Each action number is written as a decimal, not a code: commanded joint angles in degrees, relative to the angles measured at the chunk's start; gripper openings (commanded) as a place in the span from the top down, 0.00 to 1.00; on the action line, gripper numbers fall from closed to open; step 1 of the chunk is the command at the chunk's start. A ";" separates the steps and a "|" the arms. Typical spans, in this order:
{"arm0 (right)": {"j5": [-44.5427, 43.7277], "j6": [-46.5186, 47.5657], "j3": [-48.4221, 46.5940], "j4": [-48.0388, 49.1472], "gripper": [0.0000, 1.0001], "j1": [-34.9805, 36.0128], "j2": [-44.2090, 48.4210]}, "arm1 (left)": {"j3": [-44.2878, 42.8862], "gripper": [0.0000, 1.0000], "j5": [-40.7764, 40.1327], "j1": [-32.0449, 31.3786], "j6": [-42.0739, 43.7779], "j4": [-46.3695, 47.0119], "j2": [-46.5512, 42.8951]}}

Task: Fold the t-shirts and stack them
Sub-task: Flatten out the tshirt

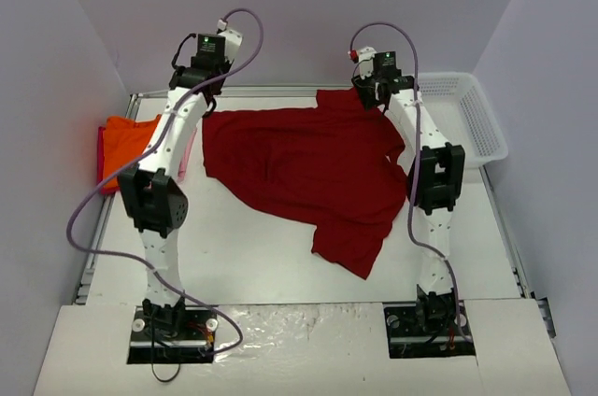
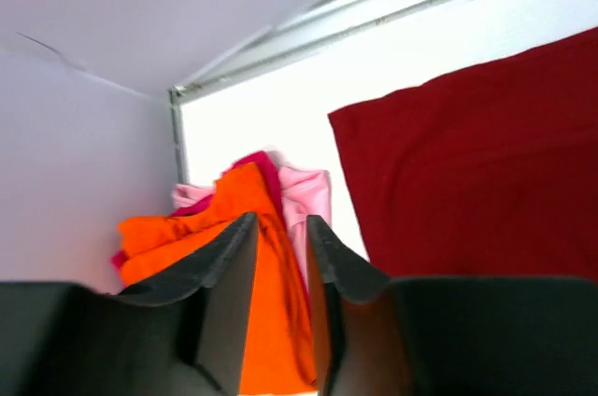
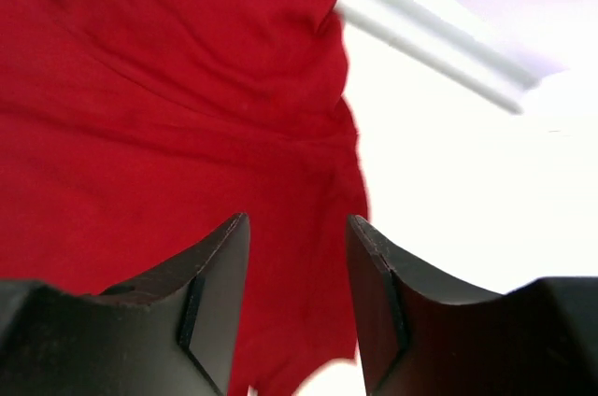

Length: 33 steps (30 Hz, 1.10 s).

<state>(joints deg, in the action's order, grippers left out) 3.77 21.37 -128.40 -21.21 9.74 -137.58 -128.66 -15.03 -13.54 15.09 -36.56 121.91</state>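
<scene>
A large dark red t-shirt (image 1: 299,172) lies spread and creased across the middle of the table, one sleeve trailing toward the front. At the left edge, a bright orange t-shirt (image 1: 126,144) lies folded on top of a pale pink one (image 1: 188,155). My left gripper (image 1: 202,97) hovers over the red shirt's far left corner. Its jaws (image 2: 281,220) stand slightly apart and hold nothing; the orange shirt (image 2: 187,233) and pink shirt (image 2: 308,195) show beyond them. My right gripper (image 1: 374,97) hangs over the far right corner, open (image 3: 298,219) above red cloth (image 3: 168,116), gripping nothing.
A white plastic mesh basket (image 1: 472,116) stands at the back right. A metal rail (image 1: 280,91) borders the table's far edge, with walls close on the left, back and right. Both arm bases sit at the near edge.
</scene>
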 commanded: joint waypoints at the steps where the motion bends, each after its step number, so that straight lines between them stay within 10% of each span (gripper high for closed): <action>1: 0.36 -1.06 2.53 1.17 0.58 0.81 11.44 | 4.28 0.69 -0.11 -1.92 1.87 -0.62 -8.86; 16: 4.84 5.44 45.76 -1.20 0.55 0.28 40.02 | 55.86 0.50 10.81 -0.61 12.59 9.55 -29.27; 33: 5.11 4.12 48.77 -4.36 0.60 -0.59 33.96 | 53.88 0.50 13.97 2.99 18.57 15.38 -21.01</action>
<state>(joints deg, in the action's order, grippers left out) 9.65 25.56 -78.02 -23.05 9.82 -101.97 -71.81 -2.74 -11.22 32.05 -22.00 100.53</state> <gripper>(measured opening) 0.404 0.508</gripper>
